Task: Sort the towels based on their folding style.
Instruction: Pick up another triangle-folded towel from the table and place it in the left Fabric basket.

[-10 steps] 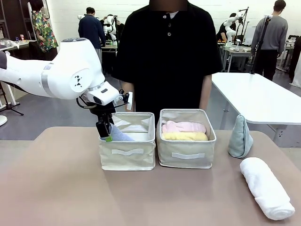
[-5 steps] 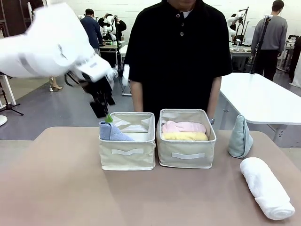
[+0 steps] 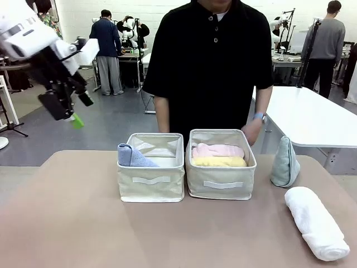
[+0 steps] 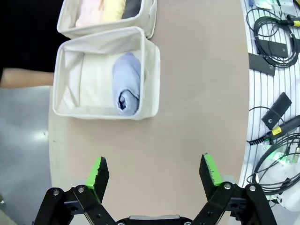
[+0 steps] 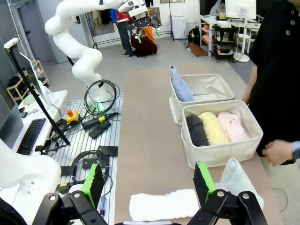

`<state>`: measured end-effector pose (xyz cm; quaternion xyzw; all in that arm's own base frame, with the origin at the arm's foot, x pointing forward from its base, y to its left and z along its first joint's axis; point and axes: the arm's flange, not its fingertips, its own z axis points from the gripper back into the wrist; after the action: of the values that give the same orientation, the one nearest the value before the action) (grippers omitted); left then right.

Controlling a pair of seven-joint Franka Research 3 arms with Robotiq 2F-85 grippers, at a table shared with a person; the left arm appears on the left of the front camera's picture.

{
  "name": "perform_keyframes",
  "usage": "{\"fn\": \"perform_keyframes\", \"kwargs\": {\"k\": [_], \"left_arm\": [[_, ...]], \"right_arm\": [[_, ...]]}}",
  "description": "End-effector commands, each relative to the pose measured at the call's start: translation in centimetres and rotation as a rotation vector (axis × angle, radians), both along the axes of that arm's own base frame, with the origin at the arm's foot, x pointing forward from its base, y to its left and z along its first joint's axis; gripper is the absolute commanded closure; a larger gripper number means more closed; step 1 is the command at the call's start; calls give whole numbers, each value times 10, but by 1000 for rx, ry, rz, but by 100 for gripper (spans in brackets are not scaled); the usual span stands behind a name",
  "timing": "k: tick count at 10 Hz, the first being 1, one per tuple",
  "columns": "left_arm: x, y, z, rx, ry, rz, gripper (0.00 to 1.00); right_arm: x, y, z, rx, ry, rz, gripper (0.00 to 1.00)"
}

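Note:
A lavender-blue cone towel [image 3: 131,155] [image 4: 127,84] [image 5: 180,86] leans in the left corner of the left bin [image 3: 150,181]. In the right bin [image 3: 220,181] lie rolled pink [image 3: 217,149], yellow [image 3: 218,161] and dark grey [image 5: 197,131] towels. On the table to the right, a pale teal cone [image 3: 284,162] [image 5: 236,180] stands upright and a white roll [image 3: 316,222] [image 5: 164,205] lies in front of it. My left gripper [image 3: 81,110] [image 4: 154,171] hangs open and empty, high above the table's left end. My right gripper [image 5: 149,182] is open and empty, above the white roll.
A person in a black shirt stands behind the bins, one hand [image 3: 251,131] [image 5: 279,152] near the right bin's far corner. Cables and gear [image 4: 272,56] lie past the table's near edge. Bare tabletop [image 3: 72,218] stretches in front of the bins.
My left gripper has left the lavender-blue cone in the left bin and risen up and to the left, empty. The person's hand has come closer to the right bin.

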<state>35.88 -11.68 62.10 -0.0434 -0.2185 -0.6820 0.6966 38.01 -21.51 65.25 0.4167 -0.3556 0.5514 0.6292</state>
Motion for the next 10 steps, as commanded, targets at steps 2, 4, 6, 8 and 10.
{"fn": "perform_keyframes", "kwargs": {"k": [2,4,6,8,10], "left_arm": [[-5,17,-15,1,-2,105,0],[-4,11,-4,-7,5,22,0],[-4,11,-4,-7,5,22,0],[-1,36,13,-83,73,13,0],[8,107,51,-270,162,-67,0]], "right_arm": [[-4,2,-2,-20,13,-5,0],[-4,2,-2,-20,13,-5,0],[-4,2,-2,-20,13,-5,0],[-4,2,-2,-20,13,-5,0],[-4,2,-2,-20,13,-5,0]]}}
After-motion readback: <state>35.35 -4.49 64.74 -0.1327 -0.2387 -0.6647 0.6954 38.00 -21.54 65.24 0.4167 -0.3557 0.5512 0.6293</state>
